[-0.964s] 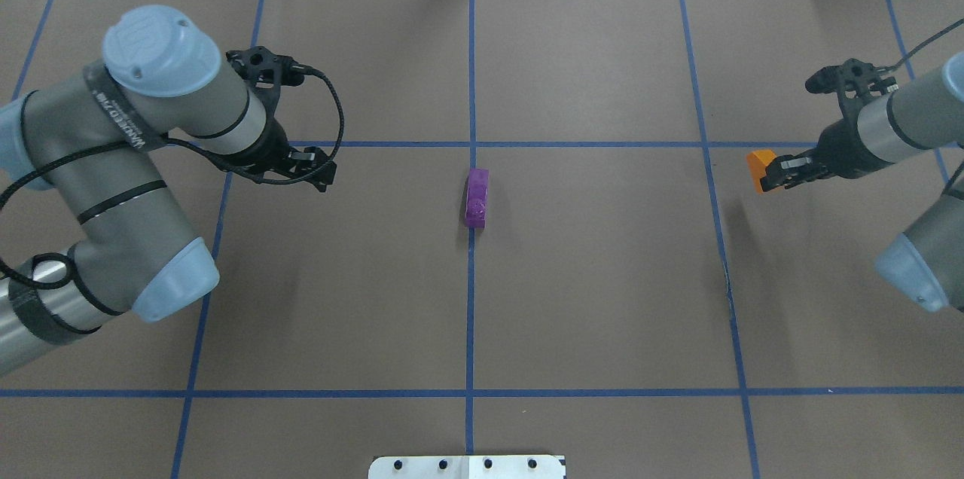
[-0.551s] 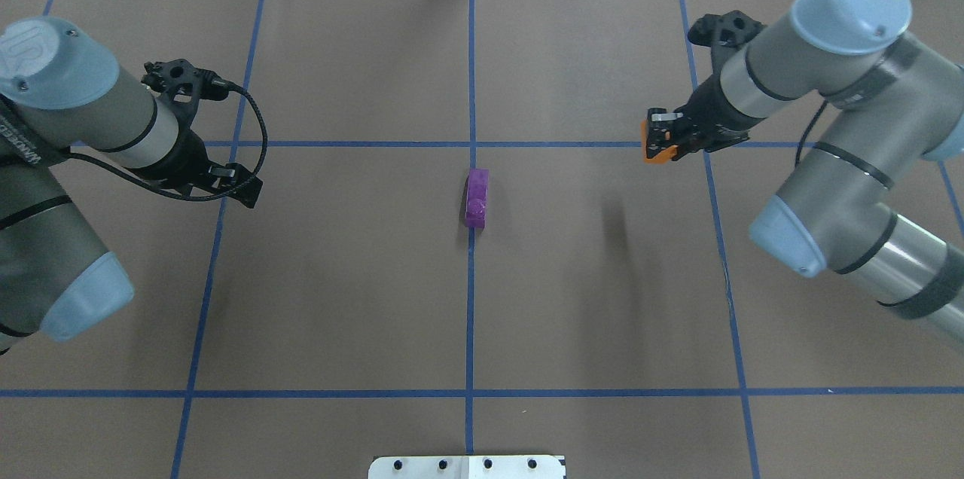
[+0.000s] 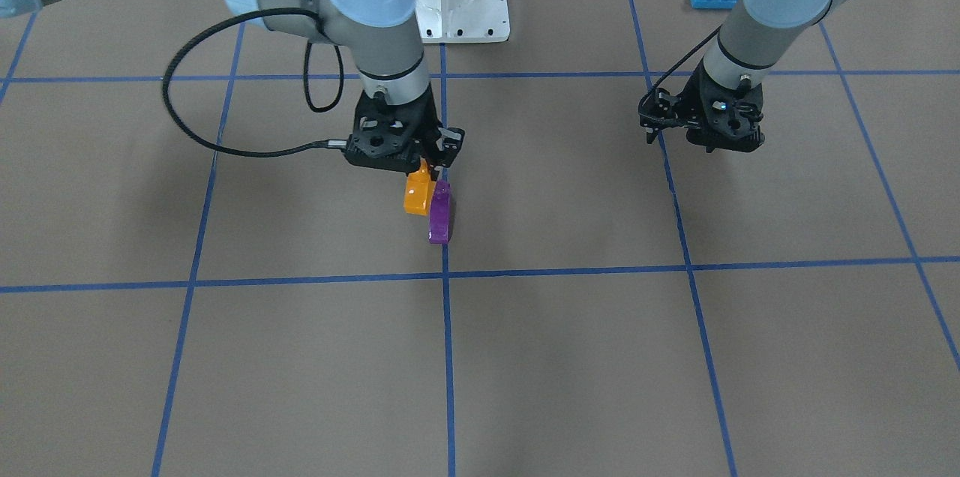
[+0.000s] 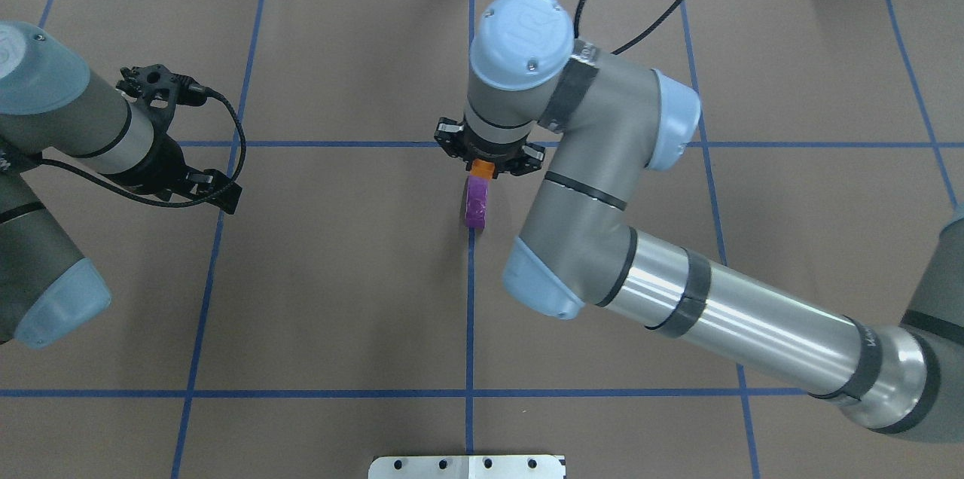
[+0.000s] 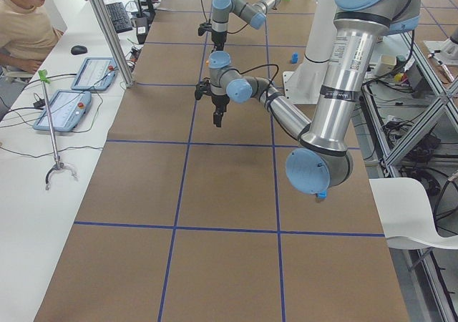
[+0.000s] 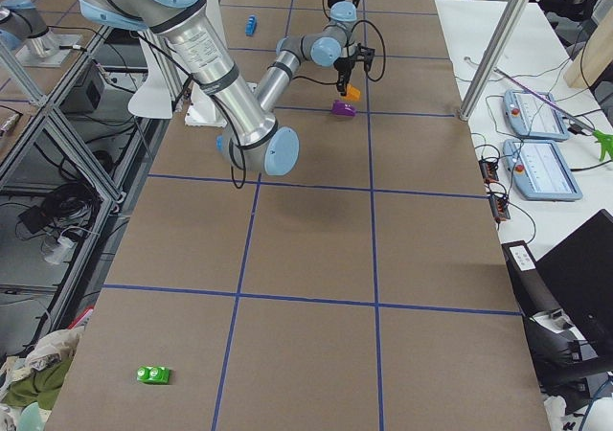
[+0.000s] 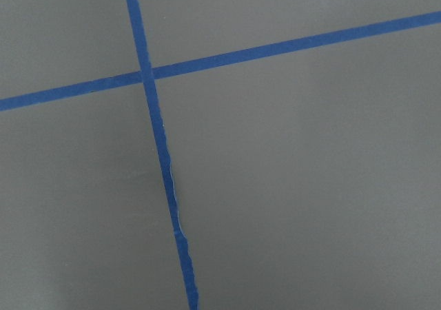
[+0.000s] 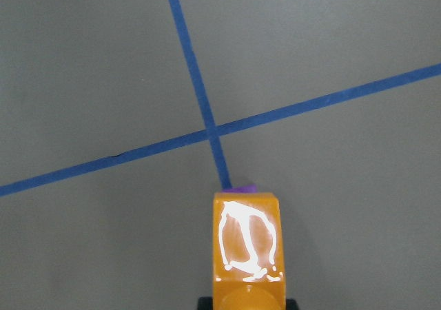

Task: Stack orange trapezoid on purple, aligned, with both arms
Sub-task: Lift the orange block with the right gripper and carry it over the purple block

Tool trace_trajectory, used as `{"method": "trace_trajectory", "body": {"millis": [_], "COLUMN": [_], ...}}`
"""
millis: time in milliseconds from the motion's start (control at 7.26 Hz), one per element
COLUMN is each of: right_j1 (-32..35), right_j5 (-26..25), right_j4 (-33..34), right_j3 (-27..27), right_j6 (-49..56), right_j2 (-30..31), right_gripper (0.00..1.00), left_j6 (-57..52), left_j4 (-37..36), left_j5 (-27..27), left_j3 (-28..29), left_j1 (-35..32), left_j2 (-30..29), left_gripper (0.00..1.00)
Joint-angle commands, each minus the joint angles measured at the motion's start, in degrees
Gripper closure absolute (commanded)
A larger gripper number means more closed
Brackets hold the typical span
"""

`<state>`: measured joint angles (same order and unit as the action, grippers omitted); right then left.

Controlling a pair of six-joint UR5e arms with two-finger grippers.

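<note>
Overhead: my right pincer [image 4: 489, 160], clenched on orange [image 4: 482, 169], has swung in from the right and now hangs just above purple [image 4: 477, 202] at centre. Alignment next. Left pincer [image 4: 219, 193] waits far left, open and empty.

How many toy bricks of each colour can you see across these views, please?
Orange: 1, the orange trapezoid
Purple: 1, the purple
Blue: 2, the long blue brick and the small blue brick
Green: 1, the green brick
Total: 5
</note>
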<state>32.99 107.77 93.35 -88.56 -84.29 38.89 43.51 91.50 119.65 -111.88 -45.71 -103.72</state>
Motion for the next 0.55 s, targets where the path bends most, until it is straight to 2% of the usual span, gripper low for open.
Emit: {"method": "trace_trajectory", "body": {"millis": [0,413], "right_j1": [-2.13,-2.58], "right_j5": [-1.86,-1.16], "right_j4": [0.08,-0.01], "right_j3": [4.10,3.75], "right_j6": [-2.02,-1.14], "right_j2": [-3.30,-1.11], "right_gripper": [1.00,1.00], "left_j6": [-0.01,0.08], "left_j4": [-0.01,-0.01], "left_j5": [-0.03,-0.12], "left_j3": [0.17,0.26], "left_j1": [0.01,0.18], "left_j2": [0.01,-0.16], "left_gripper": [0.00,0.00]}}
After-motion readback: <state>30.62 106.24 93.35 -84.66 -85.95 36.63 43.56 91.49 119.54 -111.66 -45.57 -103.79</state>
